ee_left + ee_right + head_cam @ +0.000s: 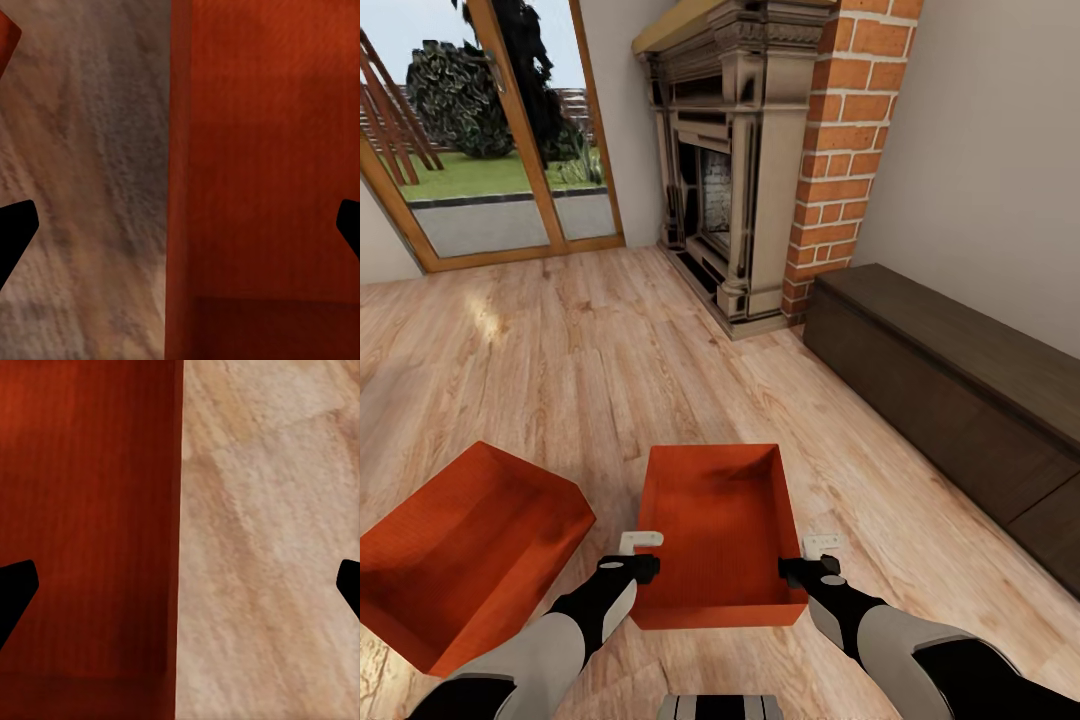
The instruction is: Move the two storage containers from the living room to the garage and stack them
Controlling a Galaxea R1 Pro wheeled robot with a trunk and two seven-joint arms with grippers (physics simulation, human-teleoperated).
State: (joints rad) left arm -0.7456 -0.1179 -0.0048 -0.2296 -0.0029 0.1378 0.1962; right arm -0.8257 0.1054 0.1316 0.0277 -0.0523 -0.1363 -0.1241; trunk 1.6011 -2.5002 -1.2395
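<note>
Both grippers, left (643, 552) and right (810, 556), gape wide astride the middle container's (720, 525) side walls on the living-room floor (610, 360) (its twin (465, 555) alongside); uneven closing could tip it.

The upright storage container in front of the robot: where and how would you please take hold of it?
Grip the upright storage container by its two long side rims, from above, one hand per side. It has no lid or handles, and its thin walls are straddled by each open hand: the left hand over the left wall, the right hand over the right.
</note>
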